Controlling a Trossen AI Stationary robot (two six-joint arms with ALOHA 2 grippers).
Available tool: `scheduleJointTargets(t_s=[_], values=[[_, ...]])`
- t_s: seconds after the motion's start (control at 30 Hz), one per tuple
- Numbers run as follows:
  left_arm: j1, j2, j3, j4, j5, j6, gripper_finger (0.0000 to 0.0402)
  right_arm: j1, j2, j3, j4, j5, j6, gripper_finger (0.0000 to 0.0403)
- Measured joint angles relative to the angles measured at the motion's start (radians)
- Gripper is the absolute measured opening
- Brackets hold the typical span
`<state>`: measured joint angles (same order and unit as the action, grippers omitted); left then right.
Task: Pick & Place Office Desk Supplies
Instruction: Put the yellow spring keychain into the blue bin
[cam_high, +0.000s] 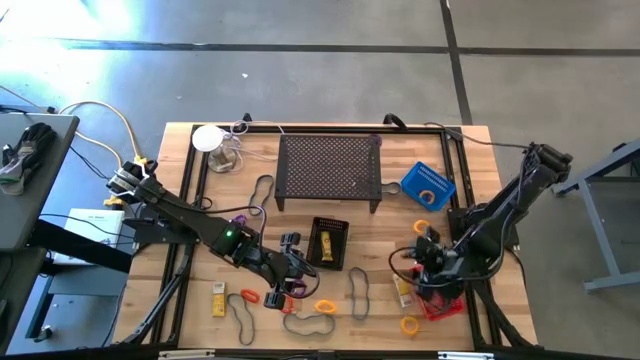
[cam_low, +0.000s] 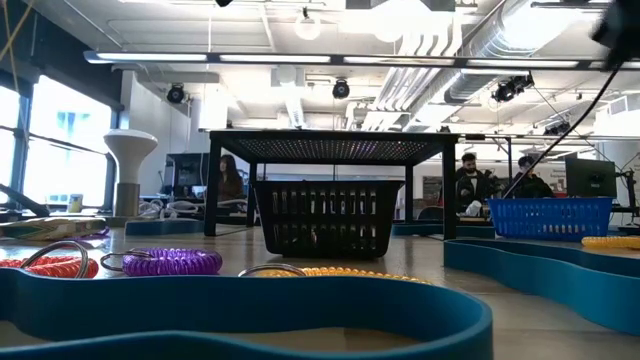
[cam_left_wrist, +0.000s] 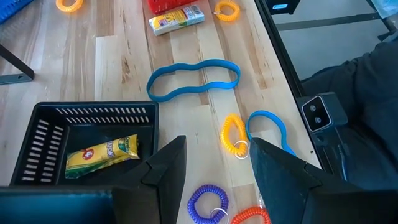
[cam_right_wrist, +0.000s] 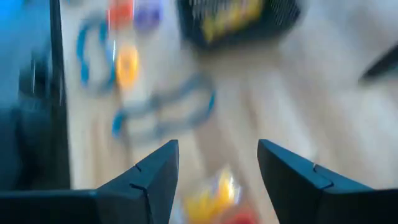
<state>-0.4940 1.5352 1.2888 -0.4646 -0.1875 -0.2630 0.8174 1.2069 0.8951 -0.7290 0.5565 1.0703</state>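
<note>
Yellow packet in the black basket — clearest by left wrist (both grippers' fingers spread, empty).

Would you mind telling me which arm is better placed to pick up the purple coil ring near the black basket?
Left. The left gripper hovers open right by the purple coil ring; the right gripper is across the table.

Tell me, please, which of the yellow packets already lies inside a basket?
The yellow packet in the small black basket beside the left pincer; another packet lies on bare wood farther off, outside any basket.
</note>
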Motion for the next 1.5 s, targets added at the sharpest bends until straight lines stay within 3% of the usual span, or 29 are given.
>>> scheduleJointTargets(t_s=[0.1,0.2,0.4,0.6,0.73,0.87,1.2,1.33,1.5], values=[[-0.001,0.0,0.0,0.0,0.0,0.0,0.0173,0.0,0.009,0.0,0.023,0.12,-0.018,0.0206],[-0.001,0.0,0.0,0.0,0.0,0.004,0.0173,-0.047,0.016,0.0,-0.002,0.141,-0.012,0.0206],[-0.001,0.0,0.0,-0.003,0.0,0.01,0.0173,-0.19,0.022,0.0,-0.12,0.016,0.02,0.0206],[-0.001,0.0,0.0,-0.004,0.0,0.003,0.0173,-0.321,0.069,0.0,-0.309,-0.047,0.286,0.0206],[-0.001,0.0,0.0,-0.004,0.0,0.002,0.0173,-0.404,0.116,0.0,-0.449,-0.168,0.415,0.0206],[-0.001,0.0,0.0,-0.008,0.0,0.0,0.0173,-0.463,0.173,0.0,-0.469,-0.292,0.404,0.0206],[-0.002,0.0,-0.002,-0.008,0.0,-0.001,0.0173,-0.541,0.35,0.0,-0.43,-0.382,0.346,0.0206],[-0.007,0.0,-0.002,-0.017,0.0,-0.016,0.0173,-0.561,0.387,-0.002,-0.431,-0.428,0.286,0.0206],[-0.008,0.0,-0.002,-0.036,0.001,-0.026,0.0173,-0.575,0.406,-0.049,-0.425,-0.445,0.326,0.0206]])
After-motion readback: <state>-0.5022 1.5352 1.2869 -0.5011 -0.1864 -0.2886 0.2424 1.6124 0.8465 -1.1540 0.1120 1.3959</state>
